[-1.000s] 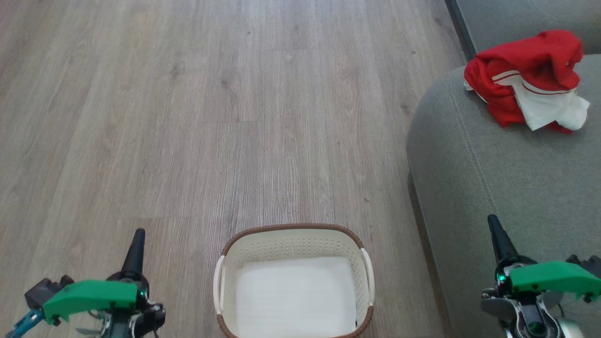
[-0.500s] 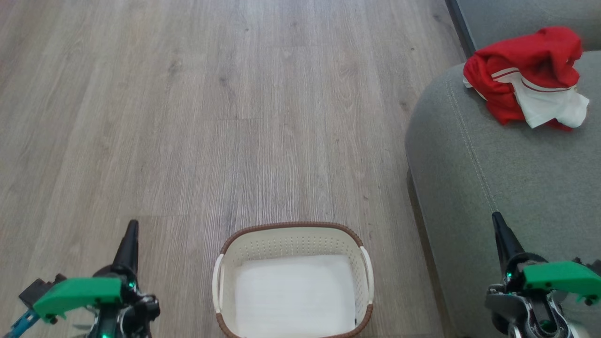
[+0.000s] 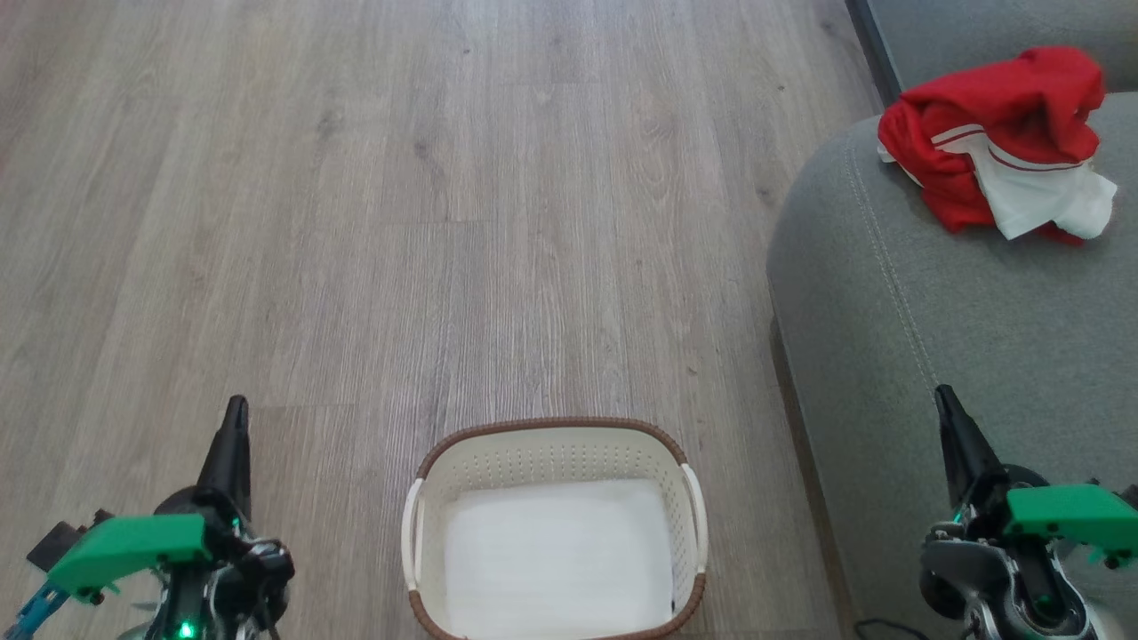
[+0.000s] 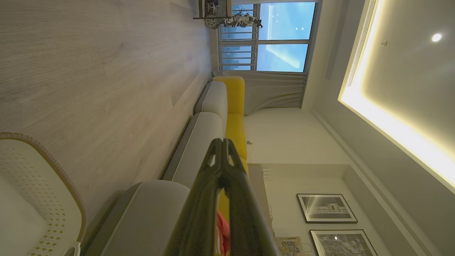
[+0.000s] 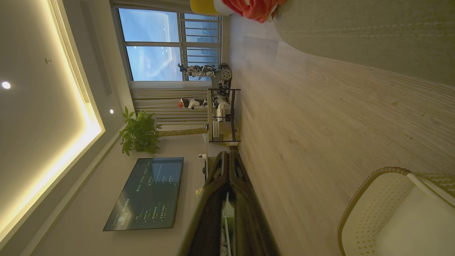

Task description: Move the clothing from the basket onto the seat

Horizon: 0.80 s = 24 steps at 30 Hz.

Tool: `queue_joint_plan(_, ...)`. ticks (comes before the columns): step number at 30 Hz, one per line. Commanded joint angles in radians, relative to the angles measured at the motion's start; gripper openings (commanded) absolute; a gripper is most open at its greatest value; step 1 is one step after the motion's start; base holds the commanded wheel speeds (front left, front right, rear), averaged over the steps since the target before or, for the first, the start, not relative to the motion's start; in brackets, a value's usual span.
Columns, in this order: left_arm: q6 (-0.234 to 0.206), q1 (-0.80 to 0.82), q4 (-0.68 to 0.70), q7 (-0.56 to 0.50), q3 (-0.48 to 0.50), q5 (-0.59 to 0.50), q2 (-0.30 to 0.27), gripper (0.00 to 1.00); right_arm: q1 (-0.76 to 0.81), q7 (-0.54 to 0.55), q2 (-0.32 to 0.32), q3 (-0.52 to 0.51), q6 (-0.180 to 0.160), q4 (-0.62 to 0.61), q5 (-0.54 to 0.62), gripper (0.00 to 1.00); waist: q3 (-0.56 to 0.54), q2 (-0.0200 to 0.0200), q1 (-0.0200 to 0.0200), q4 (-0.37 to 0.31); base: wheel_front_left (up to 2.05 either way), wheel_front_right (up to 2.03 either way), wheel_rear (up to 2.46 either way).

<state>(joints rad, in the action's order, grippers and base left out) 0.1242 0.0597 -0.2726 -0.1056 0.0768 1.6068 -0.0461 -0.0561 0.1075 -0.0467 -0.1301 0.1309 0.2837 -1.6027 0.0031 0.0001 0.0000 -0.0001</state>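
Showing the clothing (image 3: 987, 133) heaped on the seat (image 3: 889, 311), left gripper (image 3: 236, 409) and right gripper (image 3: 942, 396) pinched closed, seemingly empty, flanking the basket (image 3: 551, 425).

I see the basket (image 3: 551, 425) on the floor (image 3: 427, 231) at six o'clock. The clothing (image 3: 987, 133) lies on the seat (image 3: 933, 302) at two o'clock.

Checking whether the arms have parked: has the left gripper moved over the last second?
Yes. In the head view the left gripper has drifted left, away from the basket, which has barely shifted, and its tip sits farther up the view.
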Motion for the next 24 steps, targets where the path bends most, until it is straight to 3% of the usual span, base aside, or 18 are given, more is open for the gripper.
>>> queue_joint_plan(1, 0.007, 0.049, 0.027, -0.007, 0.036, 0.002, -0.005, 0.0, -0.052, 0.006, -0.004, 0.016, 0.0, -0.039, -0.006, 0.0, 0.0, -0.0001, 0.0, 0.0, 0.0, 0.0, 0.0)
queue_joint_plan(24, 0.007, 0.049, 0.027, -0.008, 0.037, 0.002, -0.005, 0.0, -0.052, 0.006, -0.004, 0.016, 0.0, -0.039, -0.006, 0.0, 0.0, -0.0001, 0.0, 0.0, 0.0, 0.0, 0.0)
